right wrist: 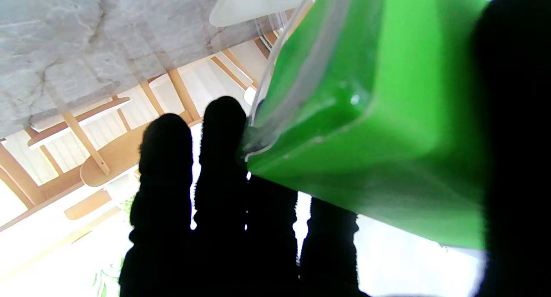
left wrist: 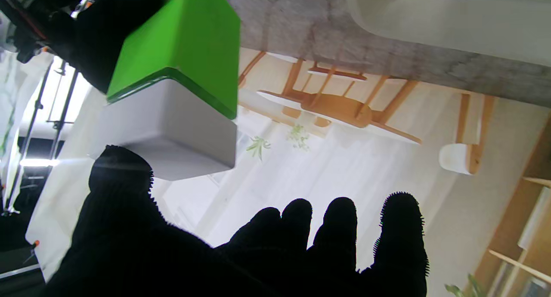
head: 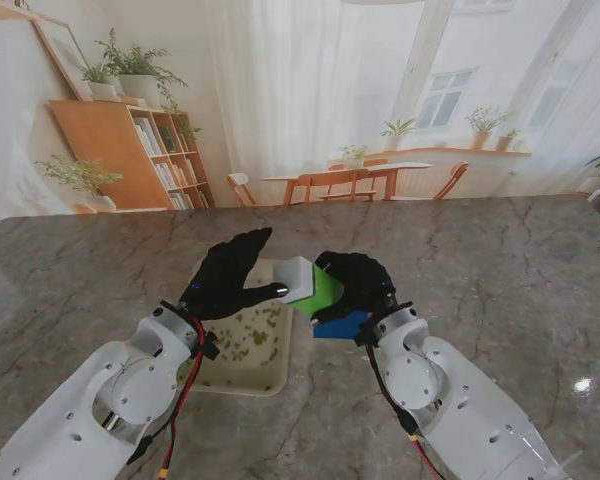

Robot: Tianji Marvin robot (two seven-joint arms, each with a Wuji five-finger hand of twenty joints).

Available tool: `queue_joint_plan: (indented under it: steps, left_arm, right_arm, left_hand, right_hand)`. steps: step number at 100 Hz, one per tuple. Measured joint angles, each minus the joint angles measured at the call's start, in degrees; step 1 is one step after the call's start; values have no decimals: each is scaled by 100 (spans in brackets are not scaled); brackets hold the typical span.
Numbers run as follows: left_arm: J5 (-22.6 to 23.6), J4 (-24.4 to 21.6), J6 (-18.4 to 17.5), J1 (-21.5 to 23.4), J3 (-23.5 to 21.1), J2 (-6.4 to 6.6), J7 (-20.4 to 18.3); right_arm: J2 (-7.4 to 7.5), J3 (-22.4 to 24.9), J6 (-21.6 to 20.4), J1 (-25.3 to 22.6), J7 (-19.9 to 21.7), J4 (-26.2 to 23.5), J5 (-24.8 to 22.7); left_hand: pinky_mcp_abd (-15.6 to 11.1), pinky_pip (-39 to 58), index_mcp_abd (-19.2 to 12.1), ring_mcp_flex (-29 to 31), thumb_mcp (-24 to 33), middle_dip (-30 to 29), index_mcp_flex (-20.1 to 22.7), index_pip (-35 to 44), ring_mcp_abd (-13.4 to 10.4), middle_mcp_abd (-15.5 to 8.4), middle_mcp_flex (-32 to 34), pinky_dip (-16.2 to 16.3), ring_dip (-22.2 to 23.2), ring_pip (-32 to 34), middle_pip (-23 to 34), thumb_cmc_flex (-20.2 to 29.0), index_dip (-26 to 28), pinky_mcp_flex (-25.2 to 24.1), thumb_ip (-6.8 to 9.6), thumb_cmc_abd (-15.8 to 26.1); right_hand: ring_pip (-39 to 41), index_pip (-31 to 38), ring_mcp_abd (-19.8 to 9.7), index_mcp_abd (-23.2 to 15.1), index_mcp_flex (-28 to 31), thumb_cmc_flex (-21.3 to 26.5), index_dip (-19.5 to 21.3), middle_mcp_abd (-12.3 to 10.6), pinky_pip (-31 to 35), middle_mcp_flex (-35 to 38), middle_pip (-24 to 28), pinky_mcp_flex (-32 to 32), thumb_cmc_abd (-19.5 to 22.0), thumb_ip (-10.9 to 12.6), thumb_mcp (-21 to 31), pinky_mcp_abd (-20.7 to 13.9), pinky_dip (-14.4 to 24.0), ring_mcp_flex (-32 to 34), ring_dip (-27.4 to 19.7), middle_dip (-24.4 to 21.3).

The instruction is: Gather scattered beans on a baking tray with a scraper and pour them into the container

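The left hand [head: 225, 275] is held over the baking tray [head: 276, 372] with fingers spread, its thumb touching the white lid end of the green container [head: 315, 285]. The container is gripped by the right hand [head: 358, 285], tilted above the marble counter [head: 500, 290]. Beans [head: 250, 335] lie scattered in the tray. A blue object [head: 340, 325] is seen under the right hand

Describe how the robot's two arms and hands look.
Both arms are glossy white, rounded shells with circular joint covers. Red and black cables run along each forearm. The left hand and right hand are both five-fingered and covered in black, fuzzy knitted gloves.
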Motion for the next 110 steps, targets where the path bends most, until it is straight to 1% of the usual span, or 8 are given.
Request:
queue_joint_plan:
  steps: [25,38,48,62,78,85,95,110]
  left_arm:
    - [-323,153,-211,-200,215,-10,-223]
    - [-353,195,-341,-261,263,-7,-337]
    - [-297,207,-415,-303,300,2,-395]
    - [-265,279,-380,-395,452,2,-206]
    - [-311,375,-140,-543,639,-34,-22]
    - [-315,398,35,-591,709,-60,46]
    - [-321,411,268,-629,800,-99,167]
    - [-277,346,975,-647,952,-149,277]
  right_arm:
    - [6,-7,7,-6,55,7,28]
    - [9,-15,8,-5,55,7,16]
    - [8,-22,15,-5,52,7,17]
    - [8,-35,29,-5,20,7,17]
    - [9,-45,96,-6,-79,21,-82]
    - [13,-62,165,-5,-115,27,-138]
    - [19,-107,253,7,-161,44,-208]
    - [23,-190,398,37,-266,81,-345]
  left_hand:
    - [-2,0,10,38,60,-2,9,3,23,21,37,-58,-2,33,8,-121,-2,4,2,10]
    - [-61,182,11,266,56,37,179,166,30,37,341,-58,57,201,149,-109,91,142,2,-300]
    - [-188,713,-9,513,62,281,438,375,28,-1,685,113,289,377,270,246,425,237,2,-310]
    - [-414,1851,-301,1107,-22,1079,844,696,-75,-233,1400,741,1110,874,652,674,1296,523,-54,-361]
    - [-711,3199,-443,1617,-234,2592,1212,1131,-219,-382,2035,1557,2448,1861,1432,707,2390,978,-87,-441]
    - [-793,3677,-487,1848,-372,3278,1423,1485,-221,-440,2283,1716,3017,2477,1967,696,2944,1168,-93,-511]
    - [-905,4290,-495,2122,-587,3778,1592,2293,-221,-441,2441,1862,3709,3413,2457,647,3806,1409,-98,-511]
    - [-909,5278,-518,2701,-797,4321,1893,3669,-213,-501,3110,2202,4145,4688,3841,260,4377,1792,-100,-508]
  right_hand:
    - [31,0,6,0,8,0,0,10,13,2,9,0,-12,0,21,47,1,0,0,0]
    - [103,0,6,0,10,0,0,15,27,3,51,0,-13,0,22,47,1,0,0,0]
    - [127,0,6,0,11,0,0,19,55,2,54,0,-13,0,22,47,1,0,0,0]
    - [151,0,13,4,12,-1,0,40,73,2,98,0,-14,-1,22,47,1,0,0,0]
    - [175,2,147,154,22,-2,18,147,108,33,113,1,-49,-62,224,85,1,8,0,0]
    - [202,3,175,194,22,-2,18,169,140,39,126,1,-49,-64,241,111,2,12,0,0]
    - [219,4,176,194,22,-2,19,170,176,44,149,1,-49,-65,242,116,2,12,0,0]
    - [343,5,176,197,22,-2,21,170,243,45,217,1,-49,-118,243,123,3,12,0,0]
